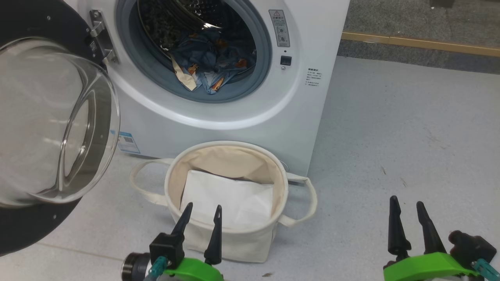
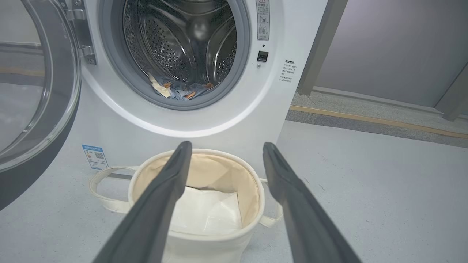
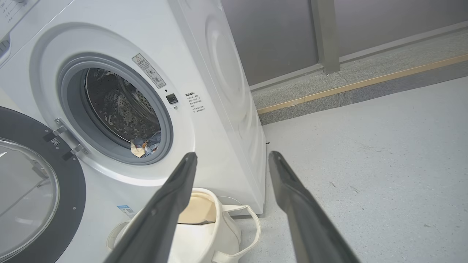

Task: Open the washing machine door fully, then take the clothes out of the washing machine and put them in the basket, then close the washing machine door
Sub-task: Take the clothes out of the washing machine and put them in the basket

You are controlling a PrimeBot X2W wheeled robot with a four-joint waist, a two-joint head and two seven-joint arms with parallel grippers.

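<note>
Door (image 1: pixel 47 125) open, clothes (image 1: pixel 213 58) low in the washer (image 1: pixel 242 117). Left end effector (image 1: pixel 204 206) and right end effector (image 1: pixel 407 201) both spread wide, empty. Head view catches the basket (image 1: pixel 234 246) and its sheet (image 1: pixel 230 199); right wrist view, the washer's side.

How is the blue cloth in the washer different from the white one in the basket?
The clothes are blue with orange prints; the white sheet is plain. The clothes lie crumpled in the washing machine drum; the white sheet lies flat in the basket. Both lie loose, held by nothing.
</note>
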